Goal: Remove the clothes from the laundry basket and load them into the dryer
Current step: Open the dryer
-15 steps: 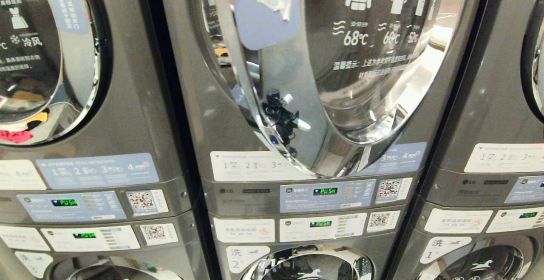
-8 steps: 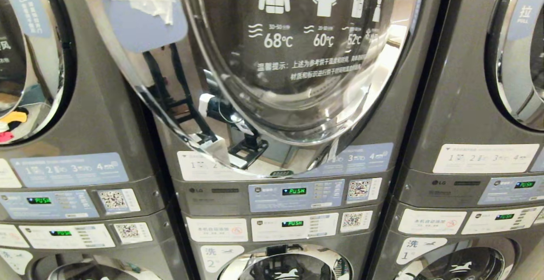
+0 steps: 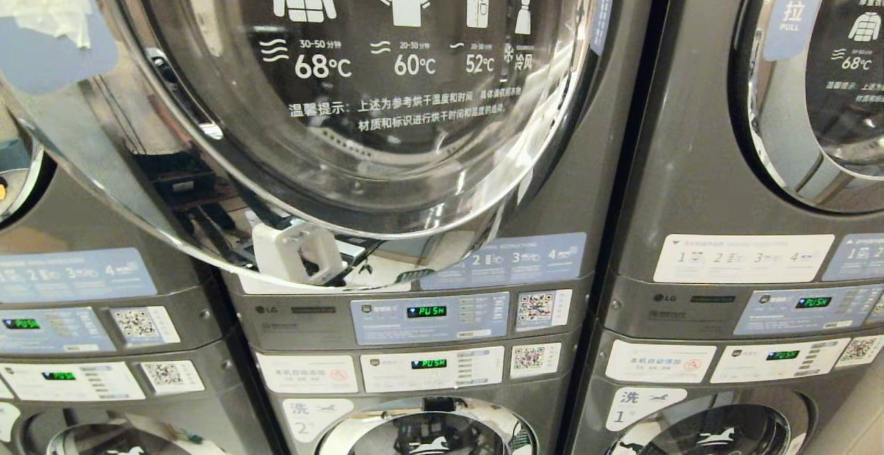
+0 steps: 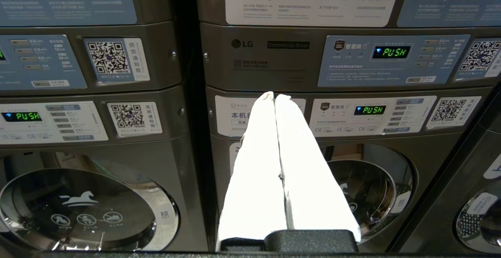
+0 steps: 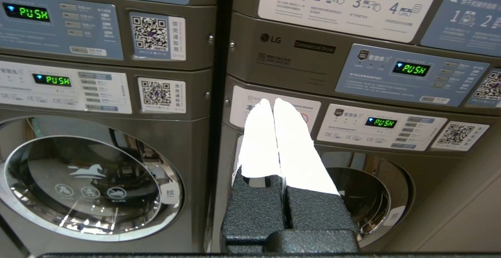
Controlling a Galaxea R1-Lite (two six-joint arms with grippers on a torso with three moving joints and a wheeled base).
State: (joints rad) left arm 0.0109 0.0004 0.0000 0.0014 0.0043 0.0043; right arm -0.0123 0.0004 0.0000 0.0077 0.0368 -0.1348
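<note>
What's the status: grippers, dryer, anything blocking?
Left gripper and right gripper: fingers shut, empty, facing the machine fronts. Dryer door stands ajar, display reads PUSH. No clothes or basket in view.

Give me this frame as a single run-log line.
stage: facing dryer, door swung open | left gripper: shut, empty | right gripper: shut, empty | laundry basket: not in view

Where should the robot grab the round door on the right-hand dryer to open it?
Probably at the left rim of the right dryer door, where the blue PULL label sits on the chrome ring. That label marks the handle side, so the hinge is likely opposite. Come in from the door's left, hook behind that edge and pull outward.
</note>
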